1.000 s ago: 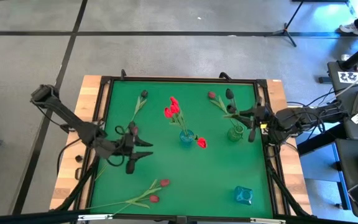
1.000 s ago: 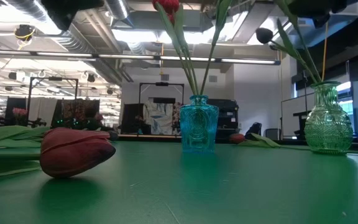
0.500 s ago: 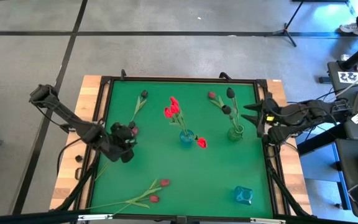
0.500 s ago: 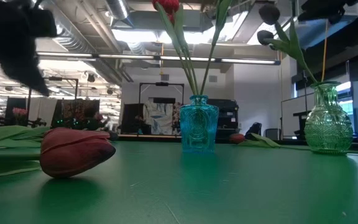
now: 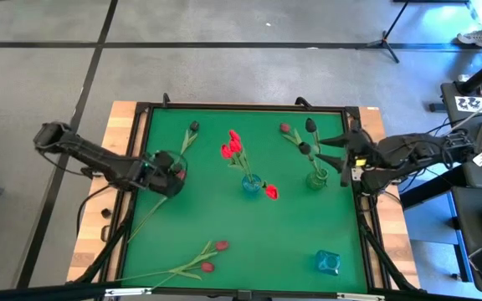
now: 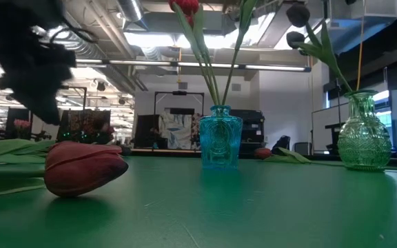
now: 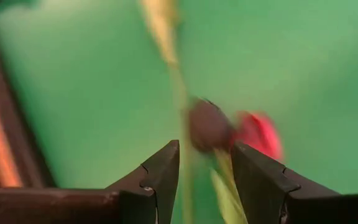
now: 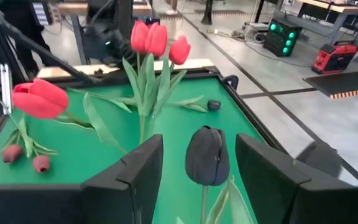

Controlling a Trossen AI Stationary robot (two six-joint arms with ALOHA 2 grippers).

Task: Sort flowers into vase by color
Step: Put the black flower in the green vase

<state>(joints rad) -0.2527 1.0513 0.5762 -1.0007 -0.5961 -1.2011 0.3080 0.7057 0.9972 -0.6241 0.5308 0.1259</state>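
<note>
A blue vase (image 5: 250, 185) in the middle of the green mat holds red tulips (image 5: 233, 147). To its right a green glass vase (image 5: 316, 178) holds dark maroon tulips (image 5: 307, 137), and a pink one (image 5: 284, 129) lies behind it. My right gripper (image 5: 335, 157) hangs open just right of that vase. A dark head (image 8: 207, 155) stands ahead between its fingers, untouched. My left gripper (image 5: 174, 171) is open and tipped down over a maroon head (image 7: 207, 124) and a pink-red head (image 7: 257, 134) lying at the mat's left. More flowers (image 5: 212, 255) lie near the front edge.
A second blue vase (image 5: 328, 262) stands at the near right corner. One dark tulip (image 5: 192, 127) lies at the far left of the mat. A black frame (image 5: 137, 150) rims the mat. A dark red head (image 6: 85, 167) lies close to the low camera.
My right gripper has opened and let go of the dark tulip, which stays upright in the green vase. It has then risen. My left gripper has swung toward the far edge and tipped down over the flowers lying at the left.
</note>
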